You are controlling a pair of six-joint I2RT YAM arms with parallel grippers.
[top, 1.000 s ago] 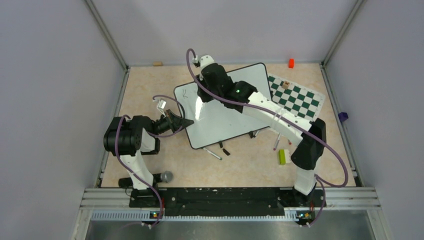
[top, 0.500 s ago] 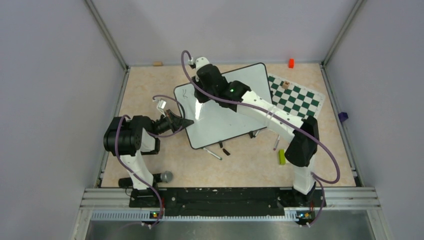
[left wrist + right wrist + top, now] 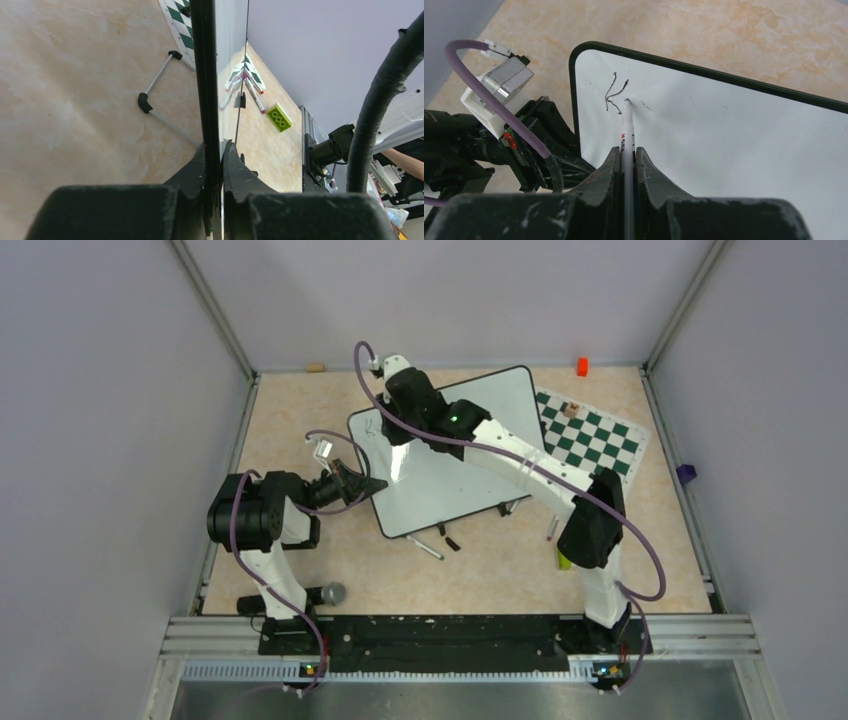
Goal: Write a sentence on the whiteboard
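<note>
**Left gripper** [image 3: 220, 148]: both black fingers are pressed together on the near-left edge of the large glossy white whiteboard [image 3: 445, 480] with a thin black rim, clamping it. The board extends away from this gripper over the beige marbled worktop [image 3: 290, 420]. The gripper's position and grip match the frames from one second and half a second ago.

**Right gripper** [image 3: 627, 150]: closed on a slim white marker [image 3: 627, 122] that projects straight ahead of the fingers. The marker tip touches the board face near its far-left corner. Just beyond the tip and to its left lie the first dark strokes of the sentence [image 3: 613, 93]. They are a few curved lines and can be read as the letter "K".

**Change:** over the last second the right wrist has shifted towards the board's far-left corner. The elbow has swung left and now covers most of the lime-green plastic brick [image 3: 563, 561].
</note>
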